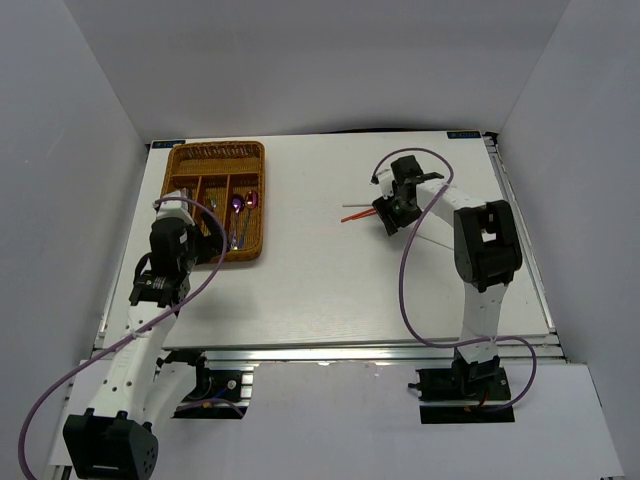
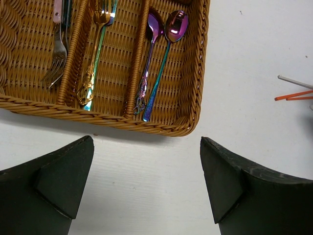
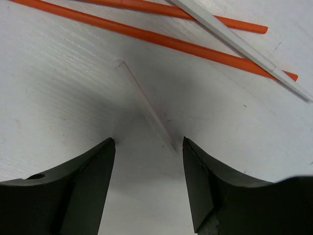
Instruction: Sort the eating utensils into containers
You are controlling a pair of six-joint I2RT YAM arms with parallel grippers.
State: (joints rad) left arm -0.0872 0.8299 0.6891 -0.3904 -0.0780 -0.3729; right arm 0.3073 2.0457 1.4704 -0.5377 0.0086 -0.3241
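Note:
The brown wicker tray (image 1: 256, 200) sits at the table's far left. In the left wrist view its slots hold a silver fork (image 2: 57, 54), gold utensils (image 2: 90, 68) and two purple spoons (image 2: 156, 54). My left gripper (image 2: 146, 161) is open and empty just in front of the tray's near rim (image 2: 98, 117). My right gripper (image 3: 149, 147) is open, low over the table. A pale white chopstick (image 3: 146, 107) lies between its fingertips. Two red chopsticks (image 3: 161, 39) and another white chopstick (image 3: 234, 41) lie just beyond. The chopsticks (image 1: 355, 213) also show in the top view.
The tray's crosswise slot (image 1: 215, 153) is at its far end. The red chopstick tips (image 2: 293, 95) and a white one (image 2: 296, 82) show at the right edge of the left wrist view. White walls enclose the table on three sides.

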